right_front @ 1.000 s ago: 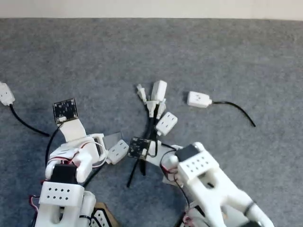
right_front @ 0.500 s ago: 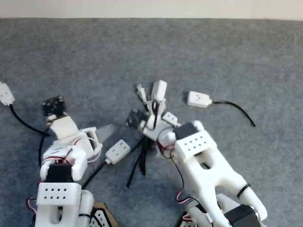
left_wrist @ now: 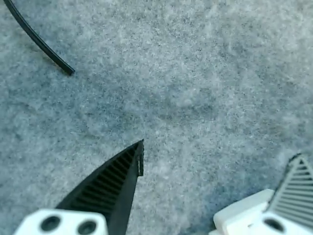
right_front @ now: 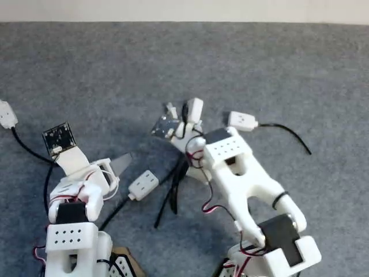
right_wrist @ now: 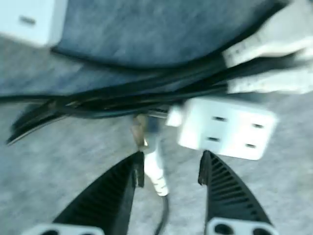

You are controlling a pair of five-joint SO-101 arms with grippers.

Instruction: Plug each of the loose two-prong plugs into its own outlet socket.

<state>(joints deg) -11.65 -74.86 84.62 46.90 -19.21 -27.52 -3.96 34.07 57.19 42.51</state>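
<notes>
Right gripper (right_wrist: pixel 171 165) spread over two-prong plug (right_wrist: pixel 154 169): light, rigid, cord-tethered, probably best pinched across its white body; left gripper (left_wrist: pixel 217 154) spread too.

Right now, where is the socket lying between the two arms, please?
High view: the socket lies on the carpet, right of the left gripper, left of the black cords.

Soft, even light from overhead in your high view. The grey carpet (right_front: pixel 288 69) is evenly lit, with no glare. A faint, loose-edged shadow sits under the right arm (right_front: pixel 242 173). The pale strip (right_front: pixel 184 10) along the far edge is the brightest part. In your left wrist view there is a dim smudge of shadow on the carpet. In your right wrist view deep shadow lies past the cords (right_wrist: pixel 122 93), and the white socket (right_wrist: pixel 222 128) is bright but not blown out.
</notes>
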